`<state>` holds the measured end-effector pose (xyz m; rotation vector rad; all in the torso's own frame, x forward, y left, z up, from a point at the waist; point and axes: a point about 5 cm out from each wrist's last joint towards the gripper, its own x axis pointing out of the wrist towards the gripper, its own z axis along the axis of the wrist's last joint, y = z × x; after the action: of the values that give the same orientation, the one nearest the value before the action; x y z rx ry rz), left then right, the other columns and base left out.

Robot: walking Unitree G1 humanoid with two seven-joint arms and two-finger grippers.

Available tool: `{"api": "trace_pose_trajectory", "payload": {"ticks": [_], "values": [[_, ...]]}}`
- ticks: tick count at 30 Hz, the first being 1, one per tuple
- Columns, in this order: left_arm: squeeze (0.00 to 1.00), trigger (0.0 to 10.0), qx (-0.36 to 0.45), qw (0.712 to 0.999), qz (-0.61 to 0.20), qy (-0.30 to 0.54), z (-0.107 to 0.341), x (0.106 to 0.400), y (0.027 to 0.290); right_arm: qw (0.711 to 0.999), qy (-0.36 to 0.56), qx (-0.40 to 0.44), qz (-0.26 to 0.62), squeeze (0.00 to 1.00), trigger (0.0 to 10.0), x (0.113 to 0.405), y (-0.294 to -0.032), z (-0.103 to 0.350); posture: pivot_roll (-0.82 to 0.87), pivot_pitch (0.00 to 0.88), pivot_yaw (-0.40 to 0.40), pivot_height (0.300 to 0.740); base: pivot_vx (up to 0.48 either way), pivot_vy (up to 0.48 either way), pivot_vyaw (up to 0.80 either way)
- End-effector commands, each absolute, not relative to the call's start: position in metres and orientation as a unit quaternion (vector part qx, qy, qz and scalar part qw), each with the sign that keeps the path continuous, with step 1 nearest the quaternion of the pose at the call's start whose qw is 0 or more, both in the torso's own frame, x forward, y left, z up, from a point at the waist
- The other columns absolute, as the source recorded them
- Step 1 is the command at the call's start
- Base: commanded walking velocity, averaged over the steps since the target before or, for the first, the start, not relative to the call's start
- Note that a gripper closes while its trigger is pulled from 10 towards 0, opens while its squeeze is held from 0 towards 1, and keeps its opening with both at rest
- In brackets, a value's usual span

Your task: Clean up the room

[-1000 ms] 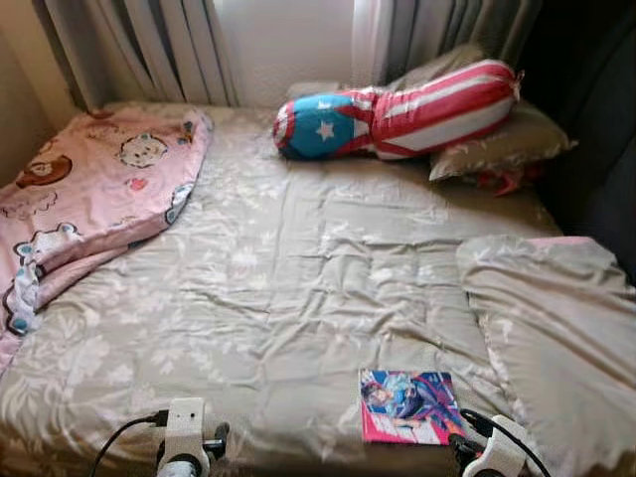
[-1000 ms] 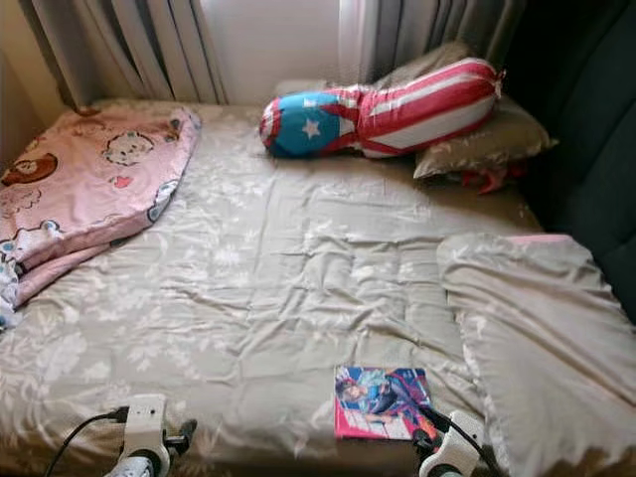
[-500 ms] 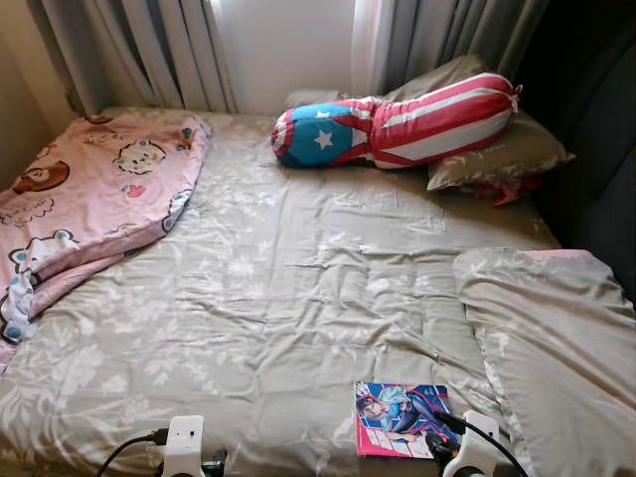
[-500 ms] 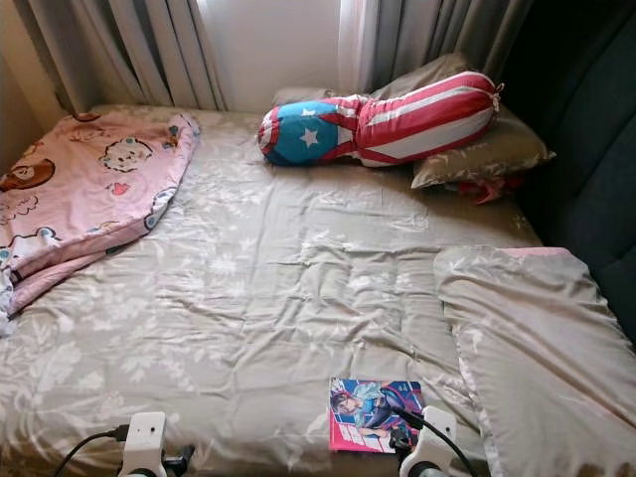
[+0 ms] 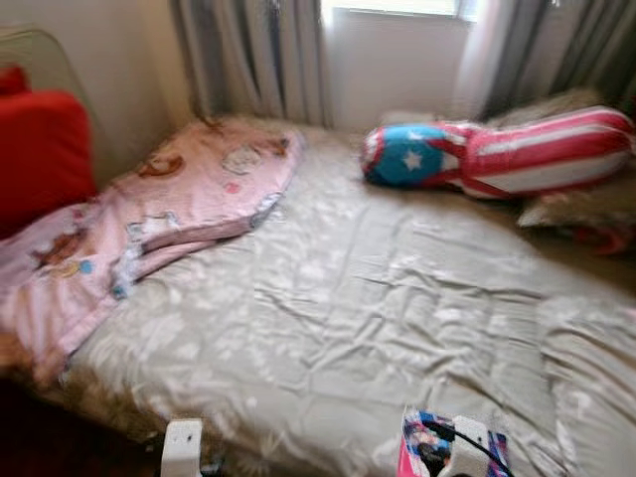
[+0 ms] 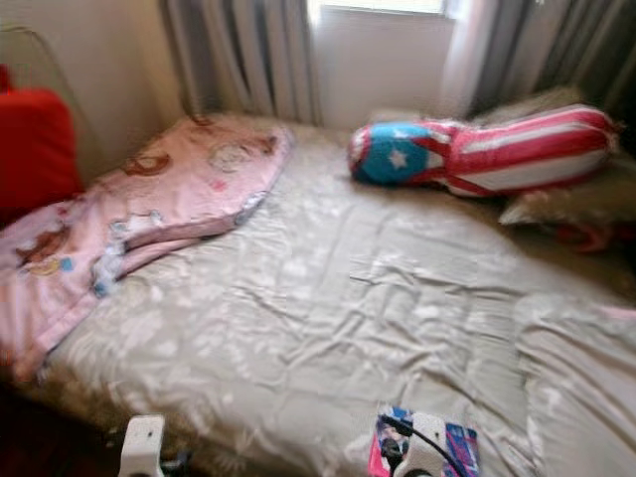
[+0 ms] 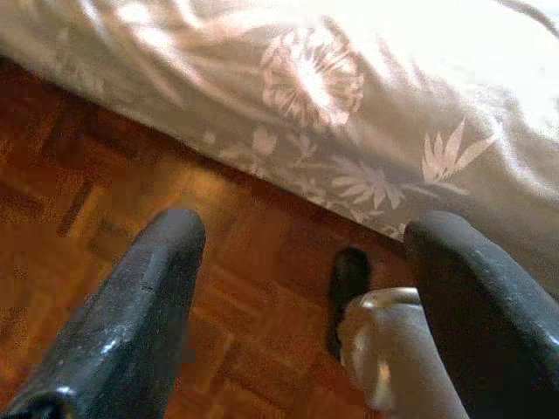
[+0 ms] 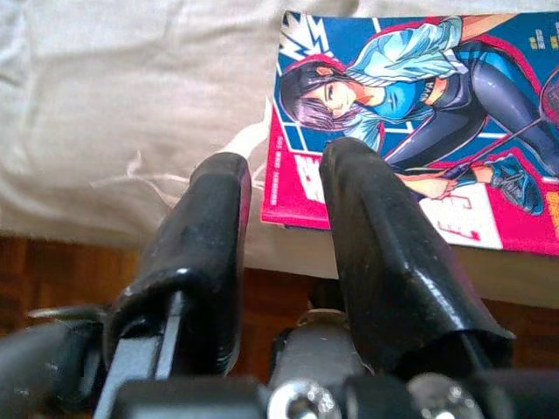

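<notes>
A comic book (image 8: 419, 105) with a pink and blue cover lies flat at the near edge of the grey floral bed (image 5: 348, 298), towards the right. My right gripper (image 8: 284, 161) hovers at the bed's edge by the book's corner. Its fingers stand a narrow gap apart with nothing between them; one finger (image 8: 358, 201) overlaps the cover. My left gripper (image 7: 301, 236) hangs wide open and empty over the wooden floor (image 7: 105, 157) beside the bed's hanging cover.
A pink cartoon blanket (image 5: 189, 189) is bunched on the bed's left side, with a red cushion (image 5: 40, 149) beyond it. A star-and-stripes bolster (image 5: 497, 154) and grey pillows (image 5: 586, 204) lie at the far right. Curtains (image 5: 248, 60) hang behind.
The camera has turned left and the picture is blurred; the red cushion has come into view. My right wrist now overlaps the book's near edge. Nothing on the bed has moved.
</notes>
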<state>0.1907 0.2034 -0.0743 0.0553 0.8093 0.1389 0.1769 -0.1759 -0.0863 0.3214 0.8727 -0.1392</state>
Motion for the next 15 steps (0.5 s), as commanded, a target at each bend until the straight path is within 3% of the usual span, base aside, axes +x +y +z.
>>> {"api": "trace_pose_trajectory", "payload": {"ticks": [1,3,15], "values": [[0.0,10.0,0.041,0.915,0.069,0.395,-0.0729,0.192,0.2091,0.893,0.415,0.161,-0.065,0.0,10.0,0.1824,-0.1715,-0.0842,0.03,0.0,-0.041,0.74,0.0,0.0,0.8],[0.0,10.0,0.041,0.915,0.069,0.394,-0.0726,0.1925,0.2097,0.892,0.416,0.162,-0.064,0.0,10.0,0.1827,-0.1706,-0.0842,0.03,0.0,-0.039,0.74,0.0,0.0,0.8],[0.0,10.0,0.043,0.91,0.072,0.406,-0.0752,0.1871,0.213,0.884,0.426,0.176,-0.083,0.0,10.0,0.1788,-0.1717,-0.0866,0.03,0.0,-0.041,0.74,0.0,0.0,0.0]]}}
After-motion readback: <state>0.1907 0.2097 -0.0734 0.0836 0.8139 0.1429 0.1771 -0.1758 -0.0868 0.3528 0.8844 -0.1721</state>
